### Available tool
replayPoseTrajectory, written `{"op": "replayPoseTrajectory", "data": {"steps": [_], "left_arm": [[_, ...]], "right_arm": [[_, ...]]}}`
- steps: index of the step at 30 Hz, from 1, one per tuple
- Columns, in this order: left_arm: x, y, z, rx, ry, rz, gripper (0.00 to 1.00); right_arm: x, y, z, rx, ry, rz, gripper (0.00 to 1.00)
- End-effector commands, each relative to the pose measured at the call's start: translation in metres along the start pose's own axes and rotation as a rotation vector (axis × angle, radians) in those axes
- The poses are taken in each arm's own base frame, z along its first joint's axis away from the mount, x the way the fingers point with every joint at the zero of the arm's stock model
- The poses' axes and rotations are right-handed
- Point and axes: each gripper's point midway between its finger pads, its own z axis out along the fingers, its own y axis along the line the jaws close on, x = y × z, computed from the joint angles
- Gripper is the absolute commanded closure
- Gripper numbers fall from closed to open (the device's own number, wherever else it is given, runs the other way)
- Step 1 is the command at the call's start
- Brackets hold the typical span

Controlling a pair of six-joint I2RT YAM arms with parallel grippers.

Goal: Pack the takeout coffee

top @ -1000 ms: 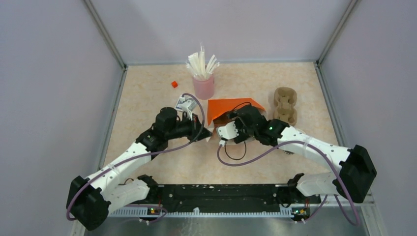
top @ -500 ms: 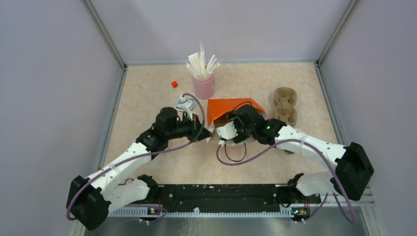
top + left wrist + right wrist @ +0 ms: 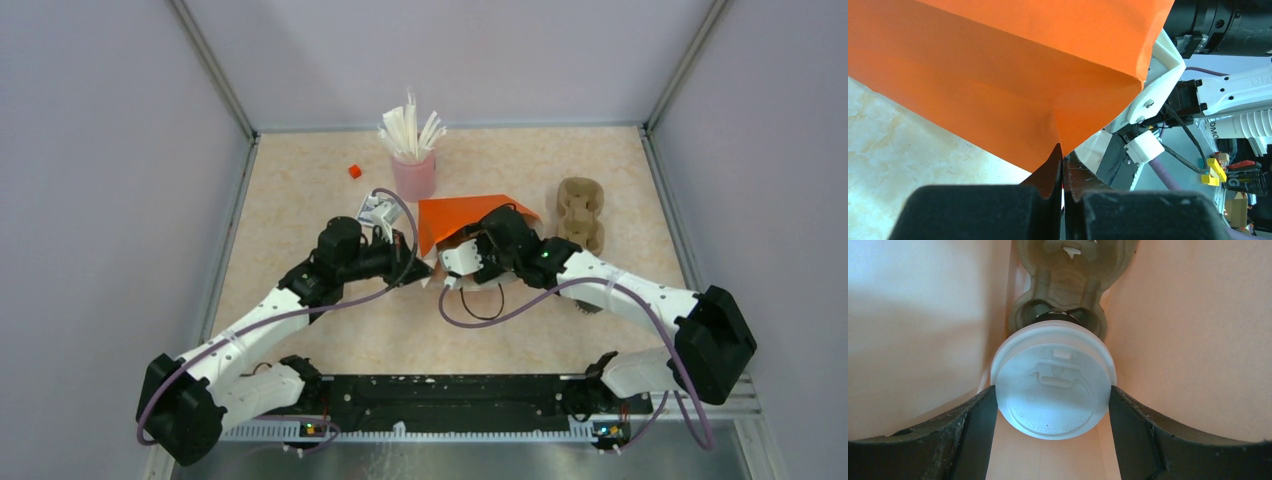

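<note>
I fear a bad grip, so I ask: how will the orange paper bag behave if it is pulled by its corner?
Probably floppy: the orange paper bag shows creased folds, so it may bend rather than move as one piece. Likely light and thin; the left end effector pinches only one corner, where hard pulling could tear it.

top: high overhead, far | left wrist: close outside orange bag (image 3: pixel 998 75) | right wrist: inside same bag

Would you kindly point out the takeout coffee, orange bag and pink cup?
takeout coffee (image 3: pixel 1053 382): right wrist view, lid centre.
orange bag (image 3: pixel 998 65): left wrist view, side panel.
pink cup (image 3: pixel 414 181): top external view, its wall.
</note>
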Motion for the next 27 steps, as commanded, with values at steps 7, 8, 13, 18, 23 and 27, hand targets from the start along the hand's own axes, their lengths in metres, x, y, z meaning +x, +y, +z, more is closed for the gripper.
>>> {"op": "replayPoseTrajectory", "data": {"steps": [7, 8, 13, 18, 23, 27], "left_arm": [[-0.021, -0.019, 0.0, 0.066, -0.046, 0.044, 1.0], [-0.02, -0.018, 0.001, 0.064, -0.045, 0.043, 1.0], [-0.02, -0.018, 0.002, 0.066, -0.04, 0.047, 1.0], [-0.022, -0.019, 0.001, 0.064, -0.042, 0.053, 1.0], [-0.023, -0.02, 0.001, 0.062, -0.043, 0.056, 1.0], [-0.023, -0.018, 0.001, 0.058, -0.043, 0.048, 1.0]], "right_arm": [[-0.004, -0.012, -0.004, 0.039, -0.044, 0.016, 0.39], [-0.005, -0.014, -0.004, 0.047, -0.047, 0.017, 0.39], [-0.008, -0.018, -0.006, 0.072, -0.067, 0.03, 0.39], [-0.001, -0.004, -0.002, 0.039, -0.049, 0.06, 0.39], [0.003, 0.001, 0.007, 0.03, -0.033, 0.074, 0.39], [0.007, -0.003, 0.009, 0.057, -0.018, 0.077, 0.4]]}}
